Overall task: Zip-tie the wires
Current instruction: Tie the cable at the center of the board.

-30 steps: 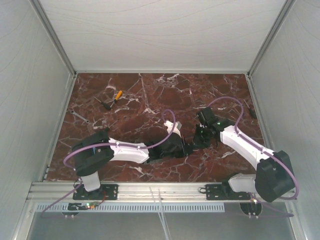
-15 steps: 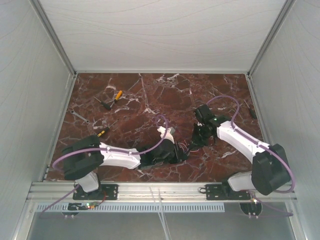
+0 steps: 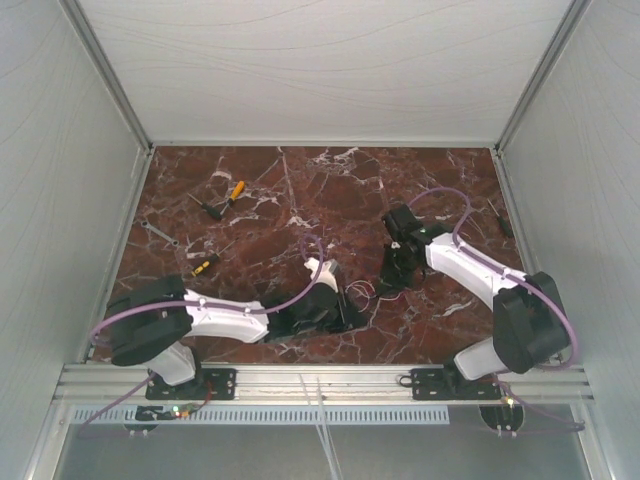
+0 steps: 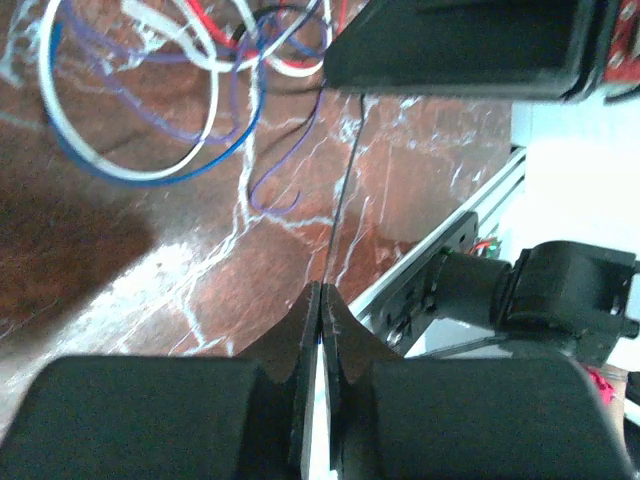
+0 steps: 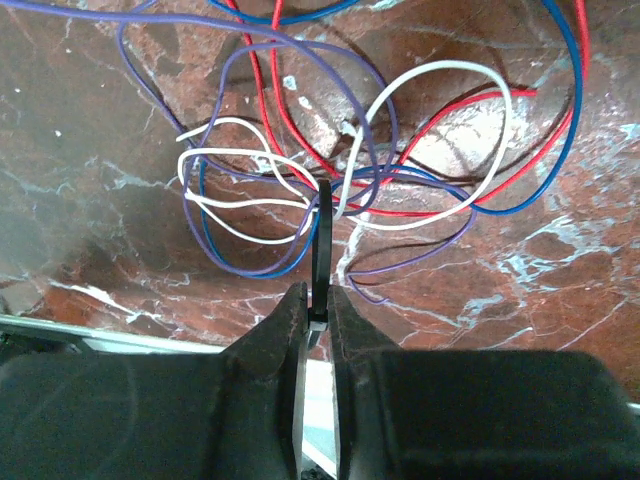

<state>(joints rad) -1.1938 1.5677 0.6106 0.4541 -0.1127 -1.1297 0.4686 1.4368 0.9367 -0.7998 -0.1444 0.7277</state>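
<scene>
The red marble bench [image 3: 300, 200] carries all items. The left end effector [image 4: 320, 300] is closed narrow on a thin black zip tie [image 5: 322, 235], seen edge-on in the left wrist view. The strap runs from its fingertips up to the right end effector [image 5: 318, 300]. The right end effector is also nearly closed, pinching the same strap. The wires [image 5: 343, 190] lie in loose white, purple, red and blue loops on the bench between the two end effectors. They sit just ahead of the right fingertips, and the strap reaches into the loops. Two orange-handled tools [image 3: 232, 193] lie well apart at far left.
</scene>
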